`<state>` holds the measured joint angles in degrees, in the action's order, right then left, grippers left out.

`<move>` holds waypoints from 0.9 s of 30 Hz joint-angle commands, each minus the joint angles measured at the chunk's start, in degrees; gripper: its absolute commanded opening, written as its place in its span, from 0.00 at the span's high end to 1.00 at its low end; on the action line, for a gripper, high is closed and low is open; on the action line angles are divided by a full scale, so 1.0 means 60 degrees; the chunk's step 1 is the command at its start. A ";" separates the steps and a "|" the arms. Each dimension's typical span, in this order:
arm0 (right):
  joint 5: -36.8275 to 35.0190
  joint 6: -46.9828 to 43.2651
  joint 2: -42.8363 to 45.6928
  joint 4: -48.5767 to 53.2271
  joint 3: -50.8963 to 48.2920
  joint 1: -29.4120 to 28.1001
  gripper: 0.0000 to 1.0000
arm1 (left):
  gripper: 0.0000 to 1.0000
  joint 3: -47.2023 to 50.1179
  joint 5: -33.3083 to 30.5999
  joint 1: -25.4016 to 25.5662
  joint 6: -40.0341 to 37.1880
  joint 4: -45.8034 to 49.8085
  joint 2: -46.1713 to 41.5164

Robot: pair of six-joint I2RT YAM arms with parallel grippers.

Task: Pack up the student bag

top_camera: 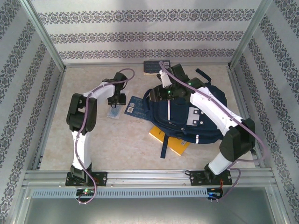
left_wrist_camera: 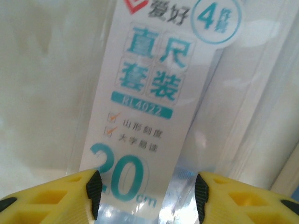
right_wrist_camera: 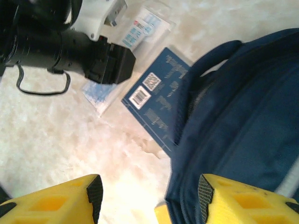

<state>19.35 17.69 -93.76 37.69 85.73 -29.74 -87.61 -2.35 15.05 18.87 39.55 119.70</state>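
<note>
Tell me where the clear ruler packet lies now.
In the top view the ruler packet lies on the table left of the student bag, beside the blue booklet, directly under the left gripper.

There was one student bag point(top_camera: 173, 114) on the one bench point(top_camera: 117, 144). Flat items numbered four — one blue booklet point(top_camera: 132, 106) bearing a barcode, one yellow book point(top_camera: 174, 142), one clear ruler packet point(left_wrist_camera: 149, 93), and one dark blue flat item point(top_camera: 153, 66) by the back wall, its kind unclear. Two arms stood over them — the left arm point(top_camera: 80, 147) and the right arm point(top_camera: 212, 105).
</note>
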 commanded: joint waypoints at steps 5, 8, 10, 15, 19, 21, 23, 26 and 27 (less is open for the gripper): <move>0.1601 0.1524 -0.1161 -0.1826 0.0015 -0.0289 0.44 | 0.51 0.3531 0.2194 0.0049 0.1730 -0.0621 -0.2273; 0.1890 0.1678 -0.1840 -0.1899 0.0418 -0.0303 0.45 | 0.54 0.4840 0.2355 0.0052 0.2140 -0.0977 -0.3426; 0.2237 0.1751 -0.2352 -0.1935 0.0826 -0.0303 0.45 | 0.55 0.5375 0.2183 0.0039 0.2087 -0.0932 -0.4188; 0.2637 0.1628 -0.3856 -0.1185 0.2517 -0.0392 0.45 | 0.43 0.5699 0.1943 -0.0198 0.2215 -0.0220 -0.6073; 0.2547 0.1650 -0.4971 -0.0755 0.3798 -0.0663 0.46 | 0.29 0.5460 0.2199 -0.0796 0.2557 -0.0055 -0.7235; 0.2333 0.1504 -0.5674 -0.0422 0.4806 -0.0805 0.46 | 0.27 0.5348 0.2712 -0.1172 0.2910 -0.0023 -0.7361; 0.2088 0.1361 -0.6433 0.0009 0.5968 -0.0835 0.45 | 0.29 0.5784 0.3406 -0.1335 0.3527 -0.0600 -0.7765; 0.2030 0.1486 -0.7522 0.0087 0.7485 -0.0843 0.43 | 0.36 0.6974 0.4530 -0.1351 0.4644 -0.2263 -0.8466; 0.1983 0.1585 -0.7901 0.0103 0.7973 -0.0858 0.42 | 0.39 0.7337 0.4845 -0.1362 0.4989 -0.2764 -0.8557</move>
<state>32.32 26.87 -136.46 35.48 127.07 -34.68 -48.40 18.41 7.05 40.66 30.70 70.15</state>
